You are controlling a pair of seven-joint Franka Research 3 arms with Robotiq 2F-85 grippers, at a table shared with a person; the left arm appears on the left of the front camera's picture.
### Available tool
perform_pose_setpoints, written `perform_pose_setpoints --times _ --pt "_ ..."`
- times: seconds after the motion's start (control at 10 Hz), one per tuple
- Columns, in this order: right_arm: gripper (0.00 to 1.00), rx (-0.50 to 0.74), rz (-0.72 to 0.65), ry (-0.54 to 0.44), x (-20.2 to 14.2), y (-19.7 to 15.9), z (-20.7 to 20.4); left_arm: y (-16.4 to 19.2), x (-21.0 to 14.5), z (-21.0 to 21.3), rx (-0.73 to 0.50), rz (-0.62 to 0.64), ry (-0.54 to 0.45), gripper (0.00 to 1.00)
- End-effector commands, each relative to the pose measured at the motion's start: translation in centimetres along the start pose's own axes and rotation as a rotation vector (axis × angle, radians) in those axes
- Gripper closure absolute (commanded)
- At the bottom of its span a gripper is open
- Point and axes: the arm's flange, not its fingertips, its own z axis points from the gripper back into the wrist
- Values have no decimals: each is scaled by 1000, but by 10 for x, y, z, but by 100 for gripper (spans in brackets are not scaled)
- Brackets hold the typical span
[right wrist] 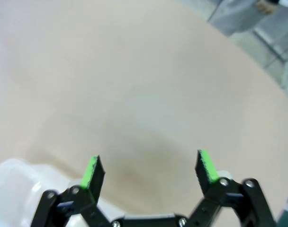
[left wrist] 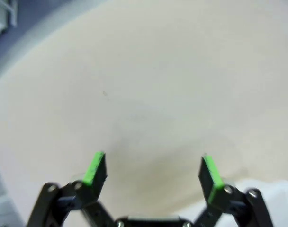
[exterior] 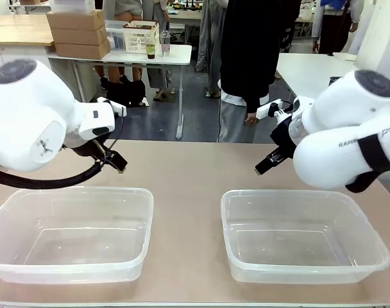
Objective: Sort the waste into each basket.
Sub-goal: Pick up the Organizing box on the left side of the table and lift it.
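Two see-through plastic baskets stand side by side at the near edge of the tan table, the left basket (exterior: 73, 190) and the right basket (exterior: 285, 192), both with nothing inside. The waste is out of view. My left gripper (exterior: 115, 162) hovers just beyond the left basket's far rim. In its wrist view the left gripper (left wrist: 152, 170) is open over bare tabletop, with a basket corner (left wrist: 272, 189) at the lower right. My right gripper (exterior: 267, 163) hangs beyond the right basket. Seen from its wrist, the right gripper (right wrist: 148, 169) is open too, with a basket corner (right wrist: 16, 179) at the lower left.
A person in a black top (exterior: 249, 64) stands at the table's far edge, one hand (exterior: 251, 119) hanging down. The tan table (exterior: 188, 167) lies bare between the arms. Behind are a white table with cardboard boxes (exterior: 79, 32) and another white table (exterior: 307, 70).
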Motion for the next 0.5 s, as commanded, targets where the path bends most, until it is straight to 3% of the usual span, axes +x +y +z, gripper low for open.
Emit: perform_pose_setpoints --times 0.0,0.2,0.3,0.4 --pt "0 63 -170 42 -17 -3 102 -3 -4 104 -62 146 25 0" --pt "0 21 -174 44 -52 16 131 -11 -35 160 -227 89 0 0" --pt "0 -32 -144 57 -65 27 117 -22 -41 150 -205 48 25 0" --pt "0 59 -148 39 -12 0 121 -10 -14 137 -143 108 12 0"
